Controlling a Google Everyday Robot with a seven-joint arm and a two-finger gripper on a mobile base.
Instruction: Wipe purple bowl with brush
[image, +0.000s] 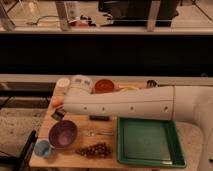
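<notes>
The purple bowl (62, 135) sits on the wooden table's front left, with a darker inside that looks empty. My white arm reaches in from the right across the table. My gripper (59, 113) hangs under the arm's left end, just above and behind the bowl's far left rim. It is shut on the small dark brush (58, 115), whose pale greyish part faces down toward the bowl. The brush is just clear of the bowl.
A small blue cup (43, 148) stands left of the bowl. Grapes (95, 149), a silver fork (98, 133) and a black block (99, 118) lie right of it. A green tray (148, 143) fills the right. An orange-red bowl (104, 86) and white can (81, 82) stand behind the arm.
</notes>
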